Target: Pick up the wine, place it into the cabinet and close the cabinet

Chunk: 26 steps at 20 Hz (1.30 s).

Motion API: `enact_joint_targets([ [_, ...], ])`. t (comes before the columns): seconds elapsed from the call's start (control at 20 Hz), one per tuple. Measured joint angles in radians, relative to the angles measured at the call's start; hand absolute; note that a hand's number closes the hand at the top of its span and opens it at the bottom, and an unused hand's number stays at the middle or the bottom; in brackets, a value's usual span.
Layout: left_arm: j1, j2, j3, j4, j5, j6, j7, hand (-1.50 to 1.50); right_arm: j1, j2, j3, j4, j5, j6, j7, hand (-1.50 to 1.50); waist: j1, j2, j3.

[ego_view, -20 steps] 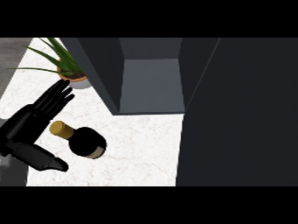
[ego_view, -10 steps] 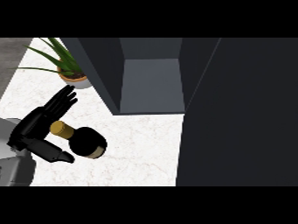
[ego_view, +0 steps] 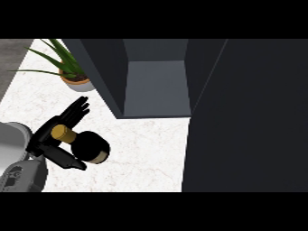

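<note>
Wine bottle (ego_view: 88,145) is seen from steeply above on the white marbled table (ego_view: 143,153), at the view's lower left, its gold-capped neck toward the upper left and its dark body toward the lower right. Whether it stands on the table or is already lifted clear cannot be told from this angle. The left hand (ego_view: 58,135) is set against the bottle's left side: straight fingers are extended up and to the right past the neck, and the thumb is reached out below the body, so the bottle is bracketed between them. The fingers are not curled round it, and the hand is judged to be open, with the grasp not yet closed. The right hand is not shown.

The cabinet (ego_view: 156,85) is placed at the upper middle, well apart from the bottle, and its grey interior is exposed. A large dark panel (ego_view: 256,117) fills the right of the view; it is taken to be the cabinet's open door, though this cannot be confirmed. A potted plant (ego_view: 73,74) is found just left of the cabinet, between it and the table's far edge.

As a judgement, the task is at its first step. The pick-up is only being prepared; nothing has been placed inside the cabinet, and the closing is left to be done. The carry toward the opening would call for care near the plant and the cabinet's left wall.
</note>
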Motion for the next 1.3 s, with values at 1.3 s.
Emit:
enact_joint_targets([
  [1.3,-0.089,-0.046,0.059,0.424,0.023,-0.041,-0.235,-1.50,0.005,-0.004,0.002,0.006,-0.001,-0.005,-0.015,-1.50,0.003,0.000,0.000],
])
